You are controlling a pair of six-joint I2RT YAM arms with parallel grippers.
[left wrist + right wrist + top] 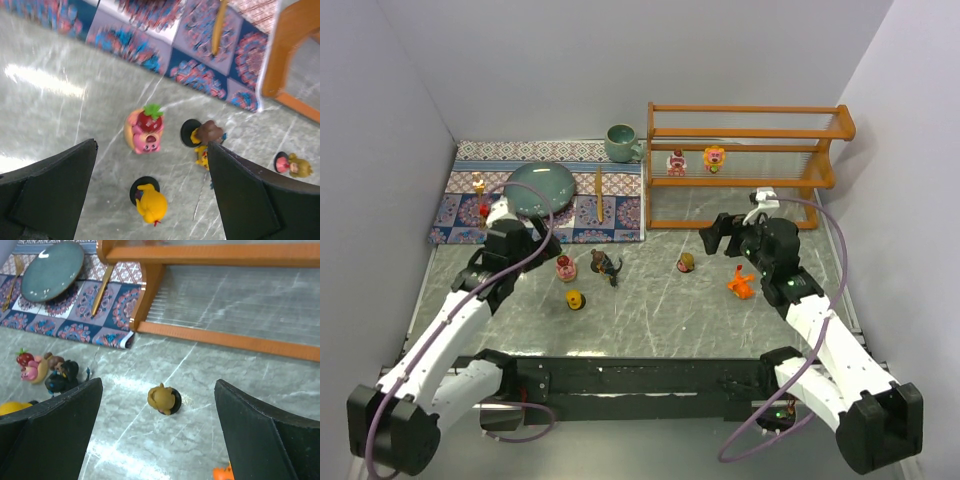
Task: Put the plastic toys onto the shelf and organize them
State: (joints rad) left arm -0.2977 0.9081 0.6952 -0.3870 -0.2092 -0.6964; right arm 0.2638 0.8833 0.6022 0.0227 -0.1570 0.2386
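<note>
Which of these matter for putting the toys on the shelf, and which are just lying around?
Job: shelf, pink bear, dark creature, yellow figure, brown-headed figure, orange creature, shelved bear, shelved yellow toy.
Lying about: mat, plate, mug, wooden utensil.

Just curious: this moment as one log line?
left gripper open near pink bear; right gripper open near brown figure; shelf: two toys

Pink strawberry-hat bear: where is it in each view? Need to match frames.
Top external: pink bear on the table, left of centre, just below the mat's near edge.
Left wrist: bear mid-frame, lying on the table.
Right wrist: bear at the far left edge, beside the dark toy.
Shared landmark: patterned mat, visible in all three.
</note>
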